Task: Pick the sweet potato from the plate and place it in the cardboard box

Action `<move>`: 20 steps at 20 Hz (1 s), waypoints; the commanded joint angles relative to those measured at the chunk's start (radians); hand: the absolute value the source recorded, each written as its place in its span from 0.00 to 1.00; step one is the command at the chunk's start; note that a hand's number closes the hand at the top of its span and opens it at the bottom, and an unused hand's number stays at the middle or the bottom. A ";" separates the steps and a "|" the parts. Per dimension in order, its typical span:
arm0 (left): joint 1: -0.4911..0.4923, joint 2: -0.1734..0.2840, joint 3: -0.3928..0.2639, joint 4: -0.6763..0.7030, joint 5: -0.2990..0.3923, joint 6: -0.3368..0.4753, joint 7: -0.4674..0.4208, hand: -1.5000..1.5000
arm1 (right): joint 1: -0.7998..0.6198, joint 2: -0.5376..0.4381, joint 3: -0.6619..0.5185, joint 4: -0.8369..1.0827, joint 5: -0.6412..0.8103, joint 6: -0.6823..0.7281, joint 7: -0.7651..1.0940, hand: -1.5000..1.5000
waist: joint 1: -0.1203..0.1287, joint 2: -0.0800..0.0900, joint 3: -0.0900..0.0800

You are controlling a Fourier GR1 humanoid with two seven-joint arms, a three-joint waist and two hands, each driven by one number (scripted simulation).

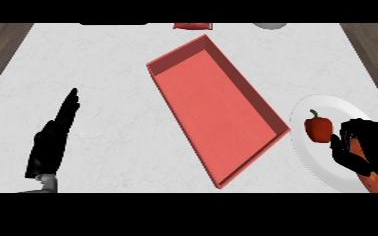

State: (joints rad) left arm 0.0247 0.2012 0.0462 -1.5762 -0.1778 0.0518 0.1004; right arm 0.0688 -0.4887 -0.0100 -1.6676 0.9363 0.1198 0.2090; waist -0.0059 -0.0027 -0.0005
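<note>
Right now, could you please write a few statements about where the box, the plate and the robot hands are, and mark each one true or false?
1. The red box is open at the top and holds nothing. True.
2. The white plate lies left of the box. False: it lies at the box's right.
3. A red bell pepper rests on the plate. True.
4. The right robot hand rests open on the bare counter. False: its fingers curl round the orange sweet potato over the plate.
5. The left robot hand is open and holds nothing. True.
6. The sweet potato already lies in the box. False: it is at the plate, in the right robot hand.
</note>
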 commanded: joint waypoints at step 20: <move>-0.036 -0.020 0.016 0.073 -0.015 -0.016 -0.039 0.50 | -0.388 0.185 -0.003 -0.512 -0.434 0.245 0.301 1.00 | 0.009 0.002 0.000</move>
State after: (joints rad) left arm 0.0116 0.1856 0.0569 -1.5426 -0.1913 0.0426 0.0753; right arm -0.1902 -0.3258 -0.0307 -2.1506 0.5345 0.3010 0.3627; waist 0.0031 -0.0010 -0.0007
